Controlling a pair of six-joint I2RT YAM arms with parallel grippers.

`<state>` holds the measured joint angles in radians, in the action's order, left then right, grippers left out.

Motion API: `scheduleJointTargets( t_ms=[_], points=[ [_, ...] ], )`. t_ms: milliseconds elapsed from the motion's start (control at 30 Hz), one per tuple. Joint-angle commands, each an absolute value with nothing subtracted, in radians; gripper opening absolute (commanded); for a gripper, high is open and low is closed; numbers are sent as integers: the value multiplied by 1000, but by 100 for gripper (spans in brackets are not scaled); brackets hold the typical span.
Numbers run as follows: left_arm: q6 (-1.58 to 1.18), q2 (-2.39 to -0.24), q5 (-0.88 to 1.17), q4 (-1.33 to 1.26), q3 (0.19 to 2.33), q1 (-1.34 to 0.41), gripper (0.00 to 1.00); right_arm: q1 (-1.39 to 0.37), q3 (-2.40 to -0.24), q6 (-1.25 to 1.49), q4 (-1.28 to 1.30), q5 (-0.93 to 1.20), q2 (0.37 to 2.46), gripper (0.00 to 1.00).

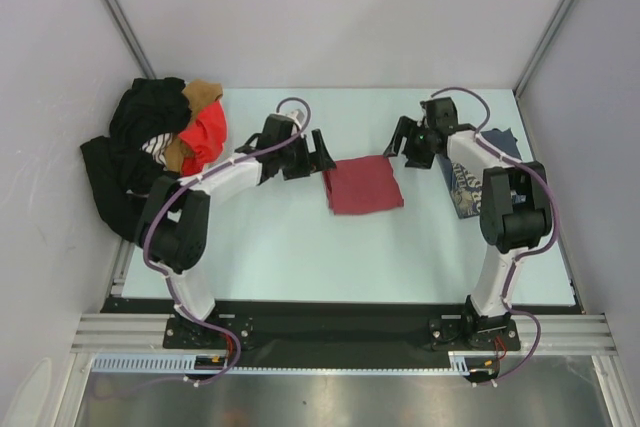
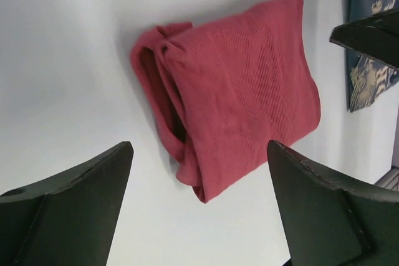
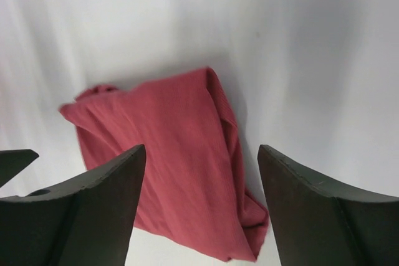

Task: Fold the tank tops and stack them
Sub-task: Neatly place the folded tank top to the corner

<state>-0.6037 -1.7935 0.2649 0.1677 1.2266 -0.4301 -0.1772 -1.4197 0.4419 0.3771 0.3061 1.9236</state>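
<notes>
Ribbing runs across the maroon tank top (image 2: pixel 243 91), folded square.

Centre: folded red top (image 1: pixel 363 185) lies flat and low. Left gripper (image 1: pixel 322 152) sits just off its far-left corner, right gripper (image 1: pixel 398 142) just off its far-right corner. Both are spread wide, nothing between the fingers. The gap between the two grippers over the top's far edge is narrow. Bare table (image 1: pixel 300 247) near of the top, between the arms, is open, as is the far strip behind the grippers. Far-left corner is blocked by a heap of clothes (image 1: pixel 160 142). On the right, a blue-grey top (image 1: pixel 461 195) lies under the right arm. Walls close off left, right and far.
</notes>
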Motion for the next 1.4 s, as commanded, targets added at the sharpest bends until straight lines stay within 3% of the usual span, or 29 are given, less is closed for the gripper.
scheduleJointTargets(
  t_ms=[0, 500, 700, 833, 1100, 1233, 1333, 1367],
  points=[
    [-635, -1782, 242, 106, 1184, -472, 95, -179, -1336, 391, 331, 330, 1878, 80],
    [-716, -1953, 239, 26, 1186, -491, 86, -201, -1261, 402, 275, 430, 1959, 82],
    [-738, -1988, 249, 5, 1186, -489, 66, -262, -1279, 362, 350, 249, 1977, 79],
    [-755, -2020, 262, -34, 1187, -491, 49, -295, -1310, 359, 380, 184, 2008, 63],
    [-779, -2078, 264, -90, 1195, -492, 29, -301, -1321, 367, 377, 167, 2023, 32],
    [-778, -2112, 268, -98, 1218, -492, 4, -304, -1319, 371, 367, 138, 2016, 13],
    [-776, -2131, 287, -98, 1236, -494, 0, -301, -1335, 382, 387, 74, 2016, 0],
    [-779, -2134, 291, -106, 1242, -497, 0, -295, -1339, 387, 388, 72, 2013, 0]
  ],
)
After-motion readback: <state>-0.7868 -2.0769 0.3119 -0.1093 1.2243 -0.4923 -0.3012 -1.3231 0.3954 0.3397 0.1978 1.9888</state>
